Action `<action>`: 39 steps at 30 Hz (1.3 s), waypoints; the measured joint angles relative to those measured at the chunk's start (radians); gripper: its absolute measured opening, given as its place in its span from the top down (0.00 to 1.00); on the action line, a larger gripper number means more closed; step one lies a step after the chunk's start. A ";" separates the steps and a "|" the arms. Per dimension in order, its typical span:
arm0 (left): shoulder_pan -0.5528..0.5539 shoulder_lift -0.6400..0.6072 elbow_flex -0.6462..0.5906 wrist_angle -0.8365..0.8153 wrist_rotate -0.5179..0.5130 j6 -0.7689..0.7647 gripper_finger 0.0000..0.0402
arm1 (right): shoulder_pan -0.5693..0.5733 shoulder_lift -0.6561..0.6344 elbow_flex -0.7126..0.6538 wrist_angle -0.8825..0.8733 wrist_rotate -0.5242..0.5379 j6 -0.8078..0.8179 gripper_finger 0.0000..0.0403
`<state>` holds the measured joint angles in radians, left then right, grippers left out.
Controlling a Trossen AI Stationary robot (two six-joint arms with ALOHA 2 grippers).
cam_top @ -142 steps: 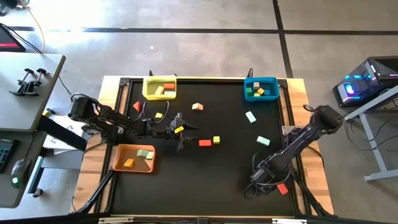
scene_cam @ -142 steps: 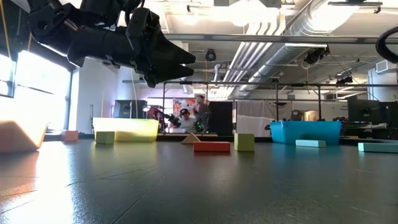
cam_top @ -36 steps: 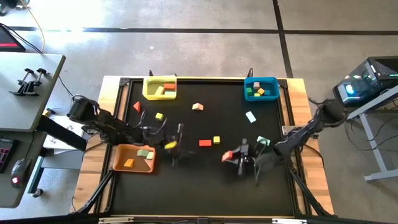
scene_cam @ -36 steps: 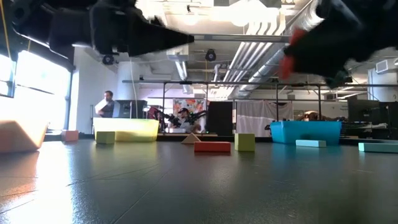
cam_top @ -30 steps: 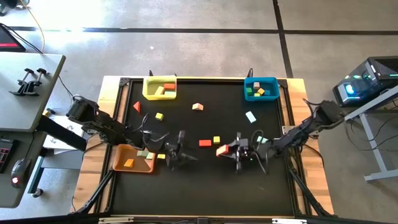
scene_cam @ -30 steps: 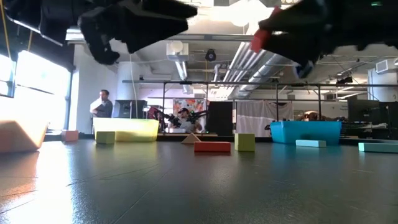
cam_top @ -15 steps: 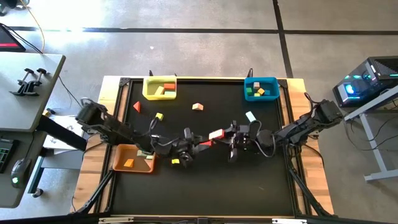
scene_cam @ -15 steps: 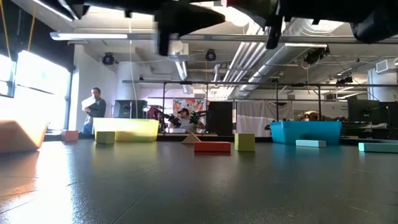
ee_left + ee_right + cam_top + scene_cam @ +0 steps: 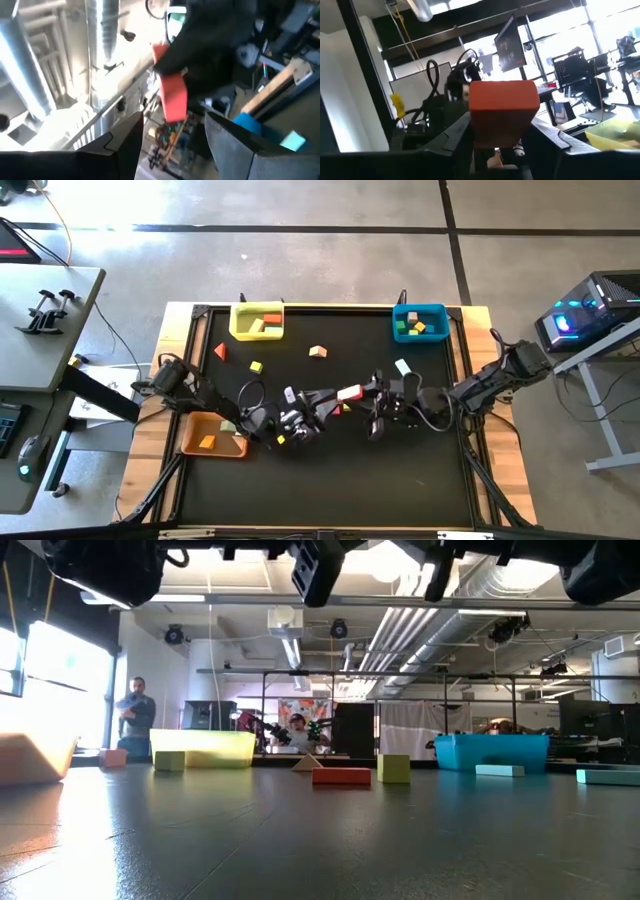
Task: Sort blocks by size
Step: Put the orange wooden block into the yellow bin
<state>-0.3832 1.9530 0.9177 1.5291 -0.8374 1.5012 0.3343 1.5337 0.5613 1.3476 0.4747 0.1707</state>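
Note:
My right gripper [image 9: 358, 393] is shut on a red block [image 9: 347, 393], high over the table's middle. My left gripper [image 9: 325, 402] is open and faces it from the left. In the left wrist view the red block [image 9: 172, 97] hangs ahead of my two spread fingers [image 9: 125, 147], and I see no touch. A small yellow block [image 9: 279, 440] shows beside my left arm. A red bar [image 9: 341, 776], a yellow-green cube [image 9: 393, 768] and a tan wedge [image 9: 307, 763] rest on the mat below. My right gripper pinches the red block between its two fingers, on two opposite sides [image 9: 474, 120]. The fingers lie about level and come from the table's right. One end of the block [image 9: 175, 107] sticks out past the fingertips. The block is lifted well clear of the table.
A yellow bin [image 9: 257, 321] and a blue bin [image 9: 419, 322] stand at the far edge, and an orange bin [image 9: 212, 434] at the near left. Loose blocks lie behind the arms: a red wedge [image 9: 219, 351], a yellow block [image 9: 255, 366], a tan block [image 9: 318, 352], a mint block [image 9: 403, 367]. A person [image 9: 131, 715] stands in the room beyond.
My right gripper has carried the red block up and toward the table's left, to the middle. My left gripper has swung from beside the orange bin toward the table's right and up, and now faces the block. Both have risen to the low view's top edge.

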 joint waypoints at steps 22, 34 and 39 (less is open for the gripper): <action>0.052 0.002 0.013 -0.011 0.212 -0.232 0.50 | 0.013 0.000 0.000 -0.028 -0.020 0.011 0.65; 0.050 0.001 0.076 -0.154 0.219 -0.254 0.69 | 0.013 0.000 -0.001 -0.035 -0.042 0.005 0.65; 0.038 0.000 0.076 -0.161 0.189 -0.233 0.86 | 0.013 0.000 -0.002 -0.053 -0.041 0.014 0.65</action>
<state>-0.3451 1.9533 0.9936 1.3685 -0.6480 1.2686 0.3477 1.5337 0.5598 1.2941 0.4332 0.1850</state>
